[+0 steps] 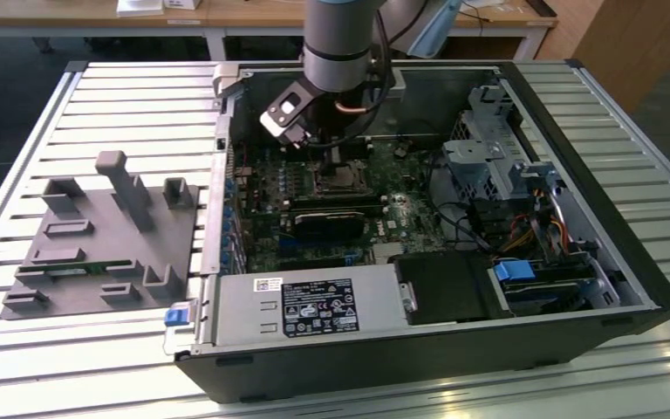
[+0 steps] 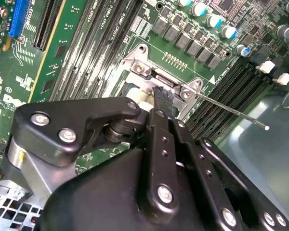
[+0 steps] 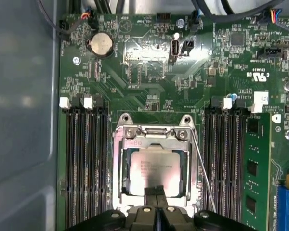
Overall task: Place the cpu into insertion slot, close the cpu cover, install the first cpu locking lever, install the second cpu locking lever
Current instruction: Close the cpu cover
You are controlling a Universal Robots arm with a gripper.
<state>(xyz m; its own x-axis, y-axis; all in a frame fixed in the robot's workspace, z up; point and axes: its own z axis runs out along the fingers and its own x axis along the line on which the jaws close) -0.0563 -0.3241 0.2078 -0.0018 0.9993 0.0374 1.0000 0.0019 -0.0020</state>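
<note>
The cpu (image 3: 156, 166) sits in the insertion slot (image 3: 116, 183), its dull silver top facing up. The cpu cover (image 3: 154, 143) frames it on all sides and seems to lie flat over it, though its near edge is hidden by the claw. A thin locking lever (image 3: 202, 168) slants along one side of the slot, its free end raised clear of the board in the second wrist view. The claw (image 3: 156, 192) hangs at the slot's edge just above the cpu, its fingertips pressed together with nothing seen between them. Long black memory slots (image 3: 84, 163) flank the slot on the green circuit board (image 3: 149, 96). In the exterior view the arm reaches down into an open computer case (image 1: 428, 349) lying on a slatted table (image 1: 126, 96).
</note>
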